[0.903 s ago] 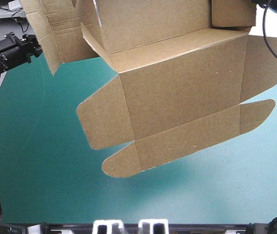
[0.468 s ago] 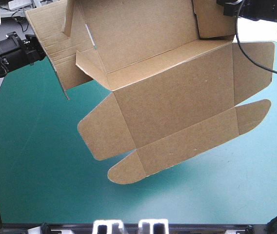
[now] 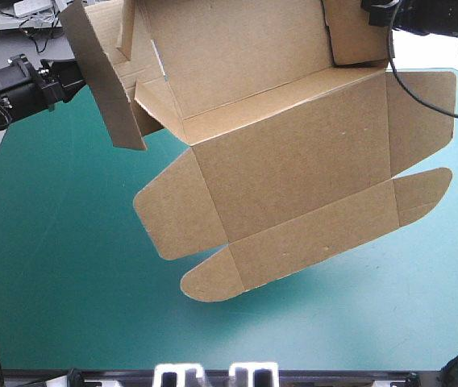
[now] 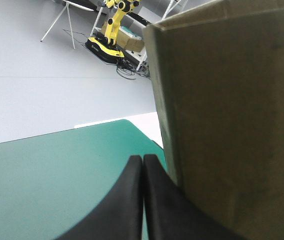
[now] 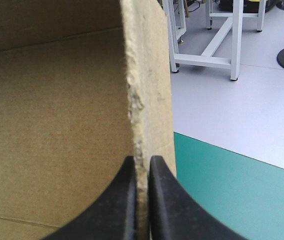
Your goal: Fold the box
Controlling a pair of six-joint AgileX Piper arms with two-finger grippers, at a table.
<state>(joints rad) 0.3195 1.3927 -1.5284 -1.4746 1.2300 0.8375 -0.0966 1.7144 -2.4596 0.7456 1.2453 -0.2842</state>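
The right gripper [image 5: 142, 159], clamped on the box [image 3: 293, 161] at upper right, should hold steady. The left gripper [image 4: 142, 157], closed on nothing, should nudge the upper-left flap [image 3: 104, 89] inward gently.

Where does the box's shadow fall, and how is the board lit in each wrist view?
High view: the box casts a soft shadow on the teal-green cover under its near flaps. Left wrist view: the board face beside the left gripper is in shade. Right wrist view: the face held by the right gripper is evenly lit, no glare.
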